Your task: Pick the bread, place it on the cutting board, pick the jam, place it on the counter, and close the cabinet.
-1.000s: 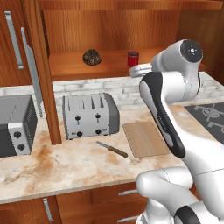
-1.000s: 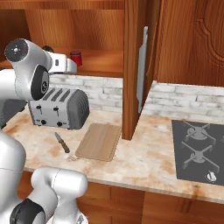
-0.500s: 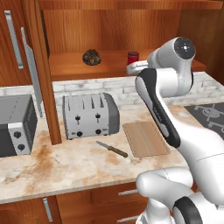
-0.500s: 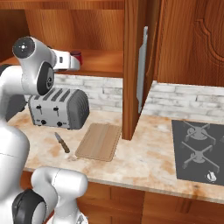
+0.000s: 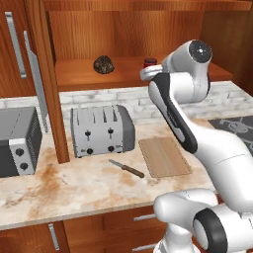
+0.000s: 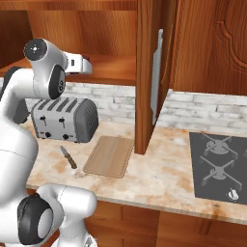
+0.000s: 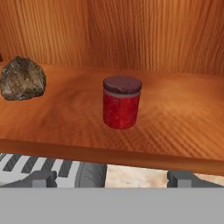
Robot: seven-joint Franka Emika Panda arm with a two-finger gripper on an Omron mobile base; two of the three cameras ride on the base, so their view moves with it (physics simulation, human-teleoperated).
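Arm has swung left toward the cabinet shelf (image 5: 123, 79); released claw (image 7: 111, 177) now faces small red cylindrical jam jar (image 7: 122, 102), lumpy dark bread loaf (image 7: 22, 78) untouched beside it.

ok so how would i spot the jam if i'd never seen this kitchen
Look at the open wooden cabinet above the toaster; two things stand on its shelf. The jam is the small red jar with a darker lid, upright, apart from the dark lumpy bread, which is rough and round rather than smooth and cylindrical.
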